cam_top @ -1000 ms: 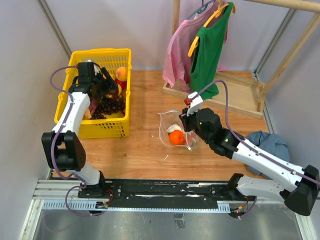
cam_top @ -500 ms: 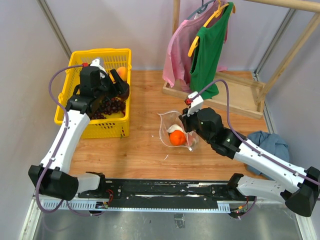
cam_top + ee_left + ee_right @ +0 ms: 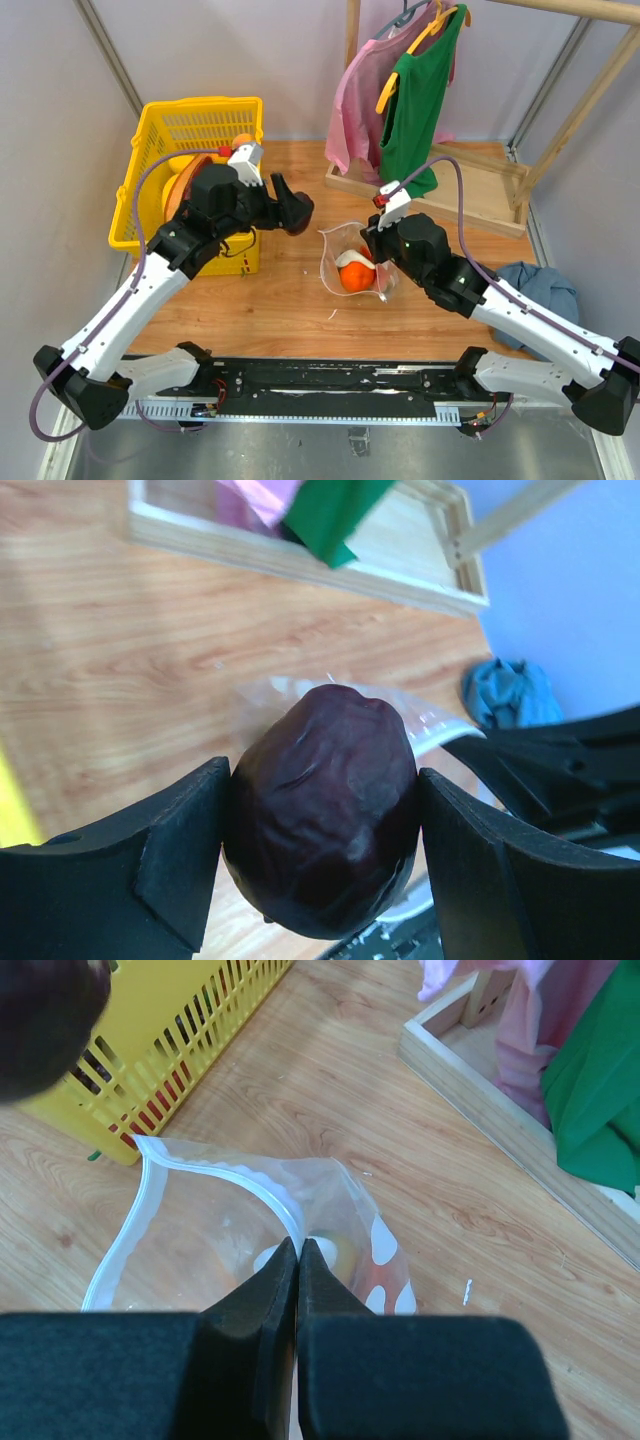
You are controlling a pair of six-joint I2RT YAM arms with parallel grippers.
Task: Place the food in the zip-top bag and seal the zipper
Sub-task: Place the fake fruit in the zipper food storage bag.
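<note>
Now | left gripper clamping dark purple piece | right gripper pinching zipper edge | bag mouth gaping

My left arm stretches out, its gripper clamped on the dark purple piece just left of the zip-top bag — my right gripper pinches that bag's rim, fingers pressed together.

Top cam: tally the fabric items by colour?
pink garment, hanging on the wooden rack: 1
green sleeveless top, hanging on a yellow hanger: 1
blue cloth, crumpled on the table at the right: 1
Total: 3
</note>
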